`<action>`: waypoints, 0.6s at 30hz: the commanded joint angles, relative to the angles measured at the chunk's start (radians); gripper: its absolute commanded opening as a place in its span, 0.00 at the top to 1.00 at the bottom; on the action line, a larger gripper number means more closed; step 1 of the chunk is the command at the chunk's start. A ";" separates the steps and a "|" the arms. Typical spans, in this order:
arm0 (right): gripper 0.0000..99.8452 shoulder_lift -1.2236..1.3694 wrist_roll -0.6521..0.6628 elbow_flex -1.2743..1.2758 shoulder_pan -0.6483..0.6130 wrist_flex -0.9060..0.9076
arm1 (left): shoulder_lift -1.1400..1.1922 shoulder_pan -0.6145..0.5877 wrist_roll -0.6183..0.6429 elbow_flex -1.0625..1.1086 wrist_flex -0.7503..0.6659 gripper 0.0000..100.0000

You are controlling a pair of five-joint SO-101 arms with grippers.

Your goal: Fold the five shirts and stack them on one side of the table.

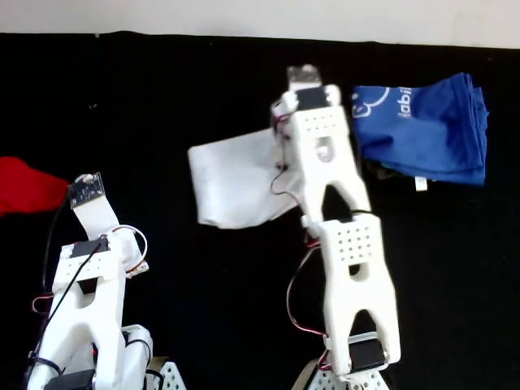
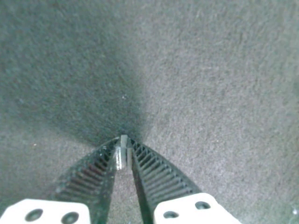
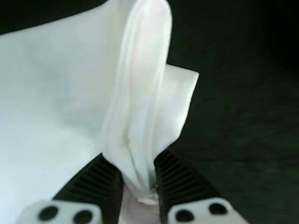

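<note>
A white shirt (image 1: 236, 183) lies partly folded on the black table (image 1: 162, 97), near the middle. My right gripper (image 3: 138, 163) is shut on a bunched fold of the white shirt (image 3: 70, 93), which rises from between the fingers. The right arm (image 1: 325, 146) stretches over this shirt's right edge. A folded blue stack (image 1: 426, 130) rests at the far right. A red shirt (image 1: 24, 185) lies crumpled at the left edge. My left gripper (image 2: 122, 150) is shut with nothing in it, low over bare cloth. The left arm (image 1: 89, 211) ends just right of the red shirt.
A white tag (image 1: 420, 184) sticks out beneath the blue stack, beside a dark layer of cloth. The table's far edge meets a pale wall (image 1: 244, 16). Both arm bases stand at the near edge.
</note>
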 commanded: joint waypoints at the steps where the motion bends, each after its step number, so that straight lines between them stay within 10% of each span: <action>1: 0.99 -0.191 0.133 -0.047 0.062 0.015 | 0.001 -0.005 -0.002 0.002 -0.025 0.99; 18: 0.99 -0.570 0.324 -0.044 0.394 -0.013 | 0.001 -0.005 -0.002 0.002 -0.025 0.99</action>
